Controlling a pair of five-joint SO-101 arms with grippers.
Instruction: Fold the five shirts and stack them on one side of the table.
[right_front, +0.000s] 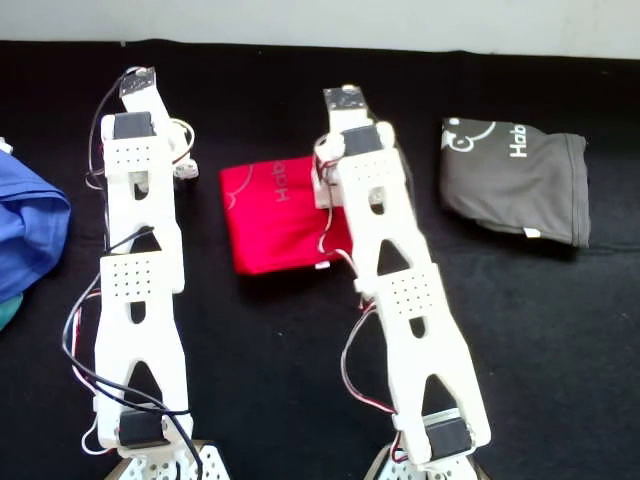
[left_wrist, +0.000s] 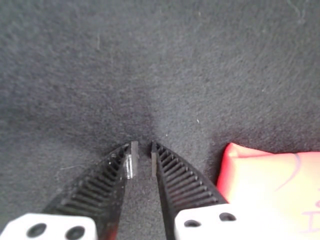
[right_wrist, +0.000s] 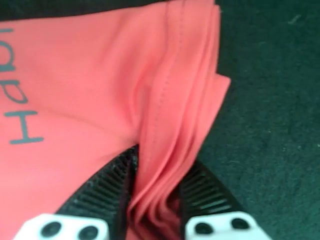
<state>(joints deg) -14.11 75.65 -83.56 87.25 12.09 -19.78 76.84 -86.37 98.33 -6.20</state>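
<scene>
My right claw (right_wrist: 162, 160) is clamped on the red shirt (right_wrist: 75, 100). It has several layers of one edge bunched between the ribbed fingers, with the hem stitching running up out of the grip. From the high view that shirt lies as a compact rectangle near the middle of the worktop (right_front: 270, 380), with the right arm over its right-hand edge. My left claw (left_wrist: 142, 152) is empty, with its fingers drawn to a narrow slit, and it hangs low over bare black cloth just beside the shirt's other edge.

A dark grey shirt (right_front: 515, 180) sits folded further to the right, well apart from the red one. A blue shirt (right_front: 30, 225) lies in a loose heap at the far left edge.

I judge the step in hand to be either finishing the red shirt's fold or carrying it over to the grey one, which looks like the start of the stack. Either way I'd lift only enough to clear the worktop and travel slowly — a pinch on one edge lets the lower layers sag open and undo the fold. The bite looks deep enough, but I can't see whether every layer is caught. I'd open the left claw and take the opposite edge, so the shirt rides flat between the two arms and lands square on the grey one.
</scene>
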